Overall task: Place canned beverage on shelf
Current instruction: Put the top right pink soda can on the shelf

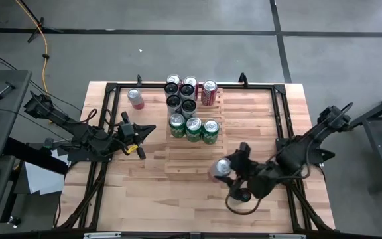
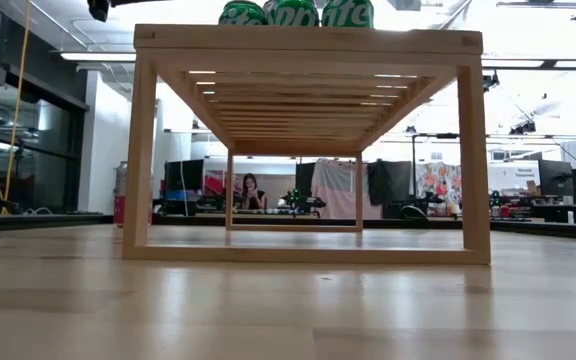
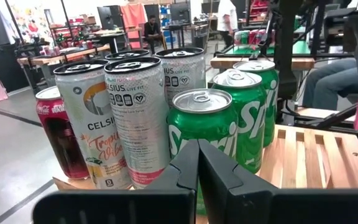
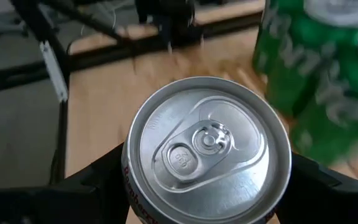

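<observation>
Right gripper grasps upright silver-topped can, fingers either side of body, near right corner of slatted wood shelf. Can's top fills right wrist view, green cans blurred just beyond. Shelf carries three green Sprite cans in row, tall Celsius cans and red can farther back. Pink can stands on table left of shelf. Left gripper clenched, empty, left of shelf, pointing at Sprite cans.

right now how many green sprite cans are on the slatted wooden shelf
3, in one row across the light-wood slatted shelf, in front of the taller cans: left green Sprite can, middle one, right one. More may be hidden, though none shows from above.
</observation>
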You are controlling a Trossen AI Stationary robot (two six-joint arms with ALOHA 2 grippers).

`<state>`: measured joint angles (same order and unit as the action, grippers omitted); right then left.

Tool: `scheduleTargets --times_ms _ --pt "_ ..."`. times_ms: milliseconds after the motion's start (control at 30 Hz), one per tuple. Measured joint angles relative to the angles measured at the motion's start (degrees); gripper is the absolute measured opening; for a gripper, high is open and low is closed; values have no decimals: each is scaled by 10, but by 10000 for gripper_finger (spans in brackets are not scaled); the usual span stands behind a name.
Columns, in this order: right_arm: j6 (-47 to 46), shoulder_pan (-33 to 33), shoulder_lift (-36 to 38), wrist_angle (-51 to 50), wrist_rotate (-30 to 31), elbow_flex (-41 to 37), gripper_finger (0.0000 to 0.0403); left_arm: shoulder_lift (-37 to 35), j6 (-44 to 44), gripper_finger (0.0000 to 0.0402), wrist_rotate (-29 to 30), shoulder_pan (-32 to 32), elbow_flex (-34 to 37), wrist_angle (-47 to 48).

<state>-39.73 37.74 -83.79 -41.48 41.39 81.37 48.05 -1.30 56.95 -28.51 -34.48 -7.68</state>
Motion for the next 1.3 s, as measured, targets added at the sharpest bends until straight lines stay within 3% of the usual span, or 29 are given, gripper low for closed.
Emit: scheduleTargets --times_ms 267,533,1300 --pt "75 -49 -38 117 51 0 280 0 6 0 0 0 0 -1" --pt "145 -95 -73 222 -15 0 280 0 9 0 0 0 0 1" --pt "204 -160 -104 267 -114 1 280 0 11 0 0 1 0 0"
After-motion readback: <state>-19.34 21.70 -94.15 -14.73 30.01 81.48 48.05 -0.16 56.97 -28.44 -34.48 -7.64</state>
